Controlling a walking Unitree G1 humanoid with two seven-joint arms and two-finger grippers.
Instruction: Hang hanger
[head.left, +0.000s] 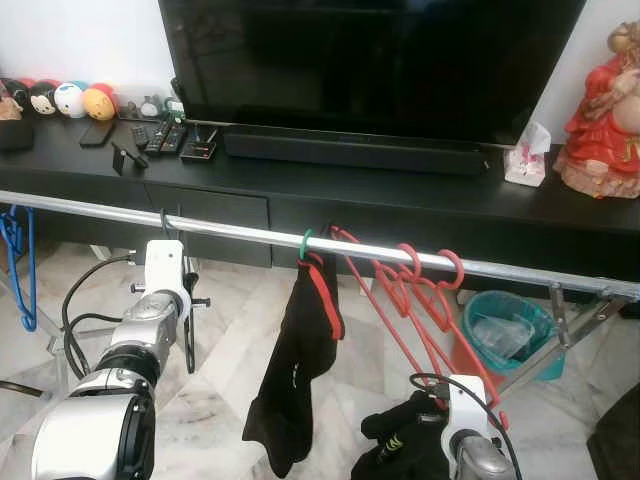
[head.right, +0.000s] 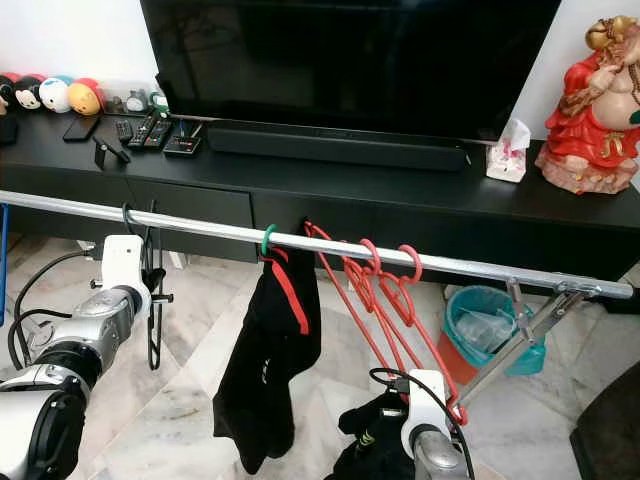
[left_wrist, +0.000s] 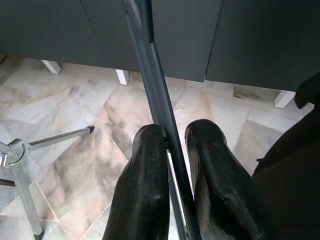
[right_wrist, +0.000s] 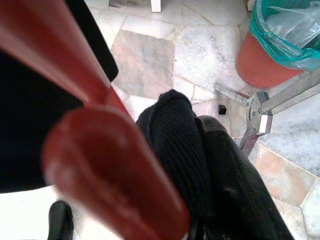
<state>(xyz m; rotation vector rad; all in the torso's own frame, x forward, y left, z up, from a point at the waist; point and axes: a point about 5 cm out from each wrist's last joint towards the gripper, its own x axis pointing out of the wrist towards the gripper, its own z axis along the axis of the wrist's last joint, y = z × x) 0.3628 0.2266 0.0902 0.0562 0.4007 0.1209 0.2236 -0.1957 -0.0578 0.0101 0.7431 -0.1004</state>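
Already the black hanger (head.right: 152, 290) is clamped in the left pincer (left_wrist: 172, 165): in the left wrist view its two black fingers (left_wrist: 145, 190) are pressed nearly shut on the thin dark wire. Just above that pincer the hanger's hook (head.right: 127, 215) is seen curled over the silver rail (head.right: 330, 245), and the body of the hanger hangs down beside the pincer, its long axis close to vertical. Whether the hook bears fully on the rail cannot be told. The coming move is judged to turn on this: hook above, weight below, the left arm much the nearer.

Further right along the rail a black garment (head.left: 300, 360) is hung from a green hook (head.left: 306, 240), and beyond it red hangers (head.left: 410, 290) are bunched. Lowest and rightmost, the right pincer (right_wrist: 200, 165) is closed on black cloth (right_wrist: 177, 145), with a red hanger (right_wrist: 115, 165) blurred right against it.
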